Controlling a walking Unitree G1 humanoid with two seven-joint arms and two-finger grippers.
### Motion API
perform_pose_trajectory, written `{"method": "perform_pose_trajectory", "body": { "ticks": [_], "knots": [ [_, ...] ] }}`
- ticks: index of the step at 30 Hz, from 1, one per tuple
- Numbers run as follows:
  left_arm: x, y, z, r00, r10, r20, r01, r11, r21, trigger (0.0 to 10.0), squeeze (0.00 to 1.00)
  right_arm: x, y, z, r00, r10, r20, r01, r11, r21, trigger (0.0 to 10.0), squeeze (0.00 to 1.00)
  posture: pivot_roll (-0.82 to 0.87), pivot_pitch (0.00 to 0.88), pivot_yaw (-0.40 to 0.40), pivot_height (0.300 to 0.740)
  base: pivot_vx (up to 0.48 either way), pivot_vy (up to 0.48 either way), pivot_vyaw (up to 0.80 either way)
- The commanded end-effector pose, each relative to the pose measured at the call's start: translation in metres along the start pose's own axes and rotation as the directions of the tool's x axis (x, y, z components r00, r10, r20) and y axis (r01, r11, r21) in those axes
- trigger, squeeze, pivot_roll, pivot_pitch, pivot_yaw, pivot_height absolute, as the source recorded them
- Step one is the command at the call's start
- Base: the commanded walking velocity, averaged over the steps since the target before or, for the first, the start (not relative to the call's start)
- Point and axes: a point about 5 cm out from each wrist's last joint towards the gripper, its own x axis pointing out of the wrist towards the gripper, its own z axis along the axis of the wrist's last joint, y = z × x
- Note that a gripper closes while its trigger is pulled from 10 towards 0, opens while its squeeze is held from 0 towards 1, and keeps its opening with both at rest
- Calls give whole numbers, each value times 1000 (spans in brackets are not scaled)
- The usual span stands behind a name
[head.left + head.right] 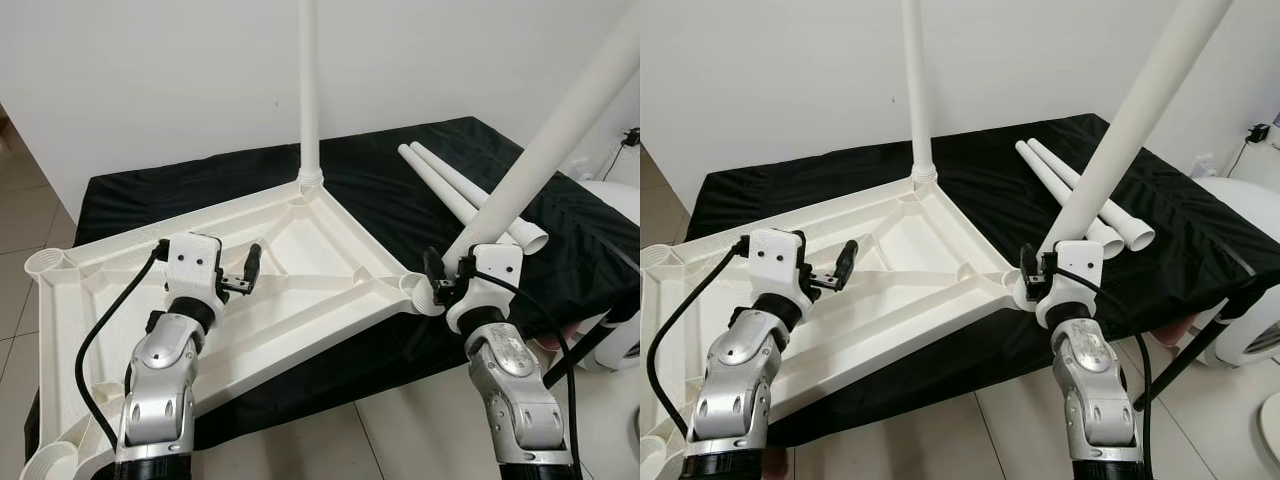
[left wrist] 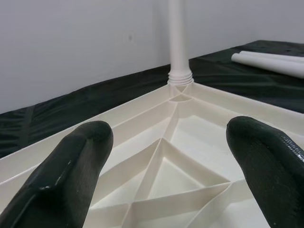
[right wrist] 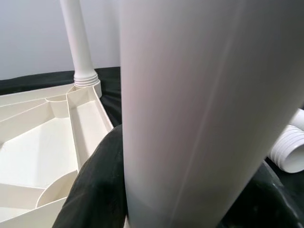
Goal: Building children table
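Observation:
A white plastic tabletop (image 1: 300, 270) lies upside down on a black-covered surface. One white leg (image 1: 310, 90) stands upright in its far corner socket. My right gripper (image 1: 447, 278) is shut on a second white leg (image 1: 560, 125), which leans up to the right with its lower end at the near right corner socket (image 1: 418, 292). My left gripper (image 1: 245, 272) is open, hovering over the ribbed underside of the tabletop (image 2: 180, 156) with nothing between its fingers (image 2: 71, 175).
Two more white legs (image 1: 460, 190) lie side by side on the black cover (image 1: 420, 160) at the right. A white wall stands close behind. Tiled floor lies in front, and a white appliance (image 1: 1250, 330) sits at the far right.

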Motion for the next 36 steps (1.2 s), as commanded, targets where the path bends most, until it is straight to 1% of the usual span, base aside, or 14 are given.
{"method": "perform_pose_trajectory", "body": {
  "ticks": [1,5,7,13,15,22,32,36],
  "knots": [
    [-3,10,-5,983,181,-3,-181,983,-8,10000,0,-1,3,-3,1000,20,-5,-20,1000,10,10000,0,-82,45,61,740,0,0,0],
    [0,11,-11,981,196,3,-196,981,-4,10000,0,0,2,-5,999,28,30,-28,1000,5,10000,0,-85,44,62,740,0,0,0],
    [1,10,-11,980,197,6,-197,980,7,10000,0,0,1,-7,999,27,33,-27,1000,-1,10000,0,-85,44,62,740,0,0,0],
    [2,9,-10,980,198,20,-198,980,0,10000,0,-1,2,-7,998,23,56,-24,1000,9,10000,0,-87,42,64,740,0,0,0],
    [4,9,-8,978,202,44,-203,979,-2,10000,0,-1,1,-6,997,21,74,-22,1000,11,10000,0,-89,43,66,740,0,0,0],
    [5,11,-6,978,202,57,-203,979,13,10000,0,0,2,-5,996,25,90,-27,1000,14,10000,0,-87,45,68,740,0,0,0],
    [7,15,-3,975,211,75,-212,977,11,10000,0,0,3,-5,994,26,103,-28,999,18,10000,0,-87,45,69,740,0,0,0],
    [7,15,0,973,212,88,-213,977,8,10000,0,0,2,-1,992,23,124,-26,999,24,10000,0,-88,45,70,740,0,0,0]
  ]
}}
